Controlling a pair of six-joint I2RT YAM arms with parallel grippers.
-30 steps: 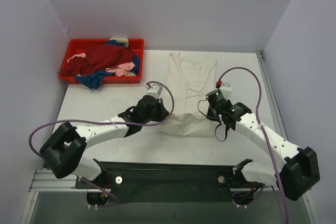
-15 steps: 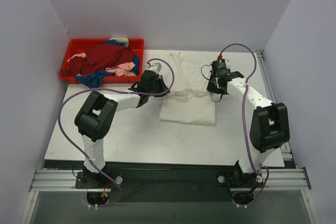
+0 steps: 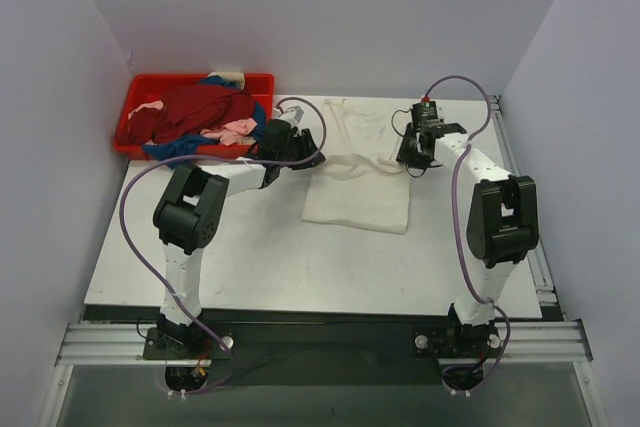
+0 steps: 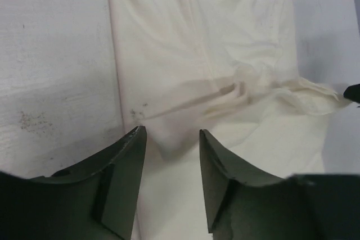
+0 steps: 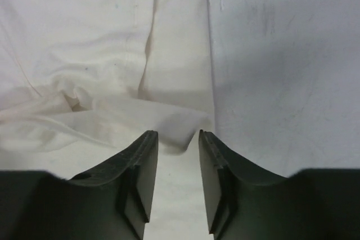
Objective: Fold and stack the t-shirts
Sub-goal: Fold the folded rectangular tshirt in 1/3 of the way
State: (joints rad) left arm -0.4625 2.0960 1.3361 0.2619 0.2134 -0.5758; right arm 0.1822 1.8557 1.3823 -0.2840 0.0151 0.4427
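The cream-white t-shirt [image 3: 358, 202] lies on the table, its near half folded back over its far half, with a bunched fold edge across the middle. My left gripper [image 3: 316, 159] stands open at the fold's left corner, with cloth [image 4: 225, 54] lying loose under and past the jaws [image 4: 171, 133]. At the right corner my right gripper [image 3: 409, 161] is slightly open, and the shirt's corner [image 5: 84, 54] sits free just beyond its tips [image 5: 178, 134]. The dark red [image 3: 205, 107], blue [image 3: 180, 154] and pale pink [image 3: 238, 130] t-shirts are heaped in the tray.
The red plastic tray [image 3: 195, 77] sits at the back left, right beside the left arm. White table [image 3: 250, 257] runs from the shirt toward the arm bases. Grey walls close in the back and both sides.
Both grippers carried the shirt's near edge toward the back, folding it over the far half. Their jaws, shut on the cloth before, have now parted and let it go.
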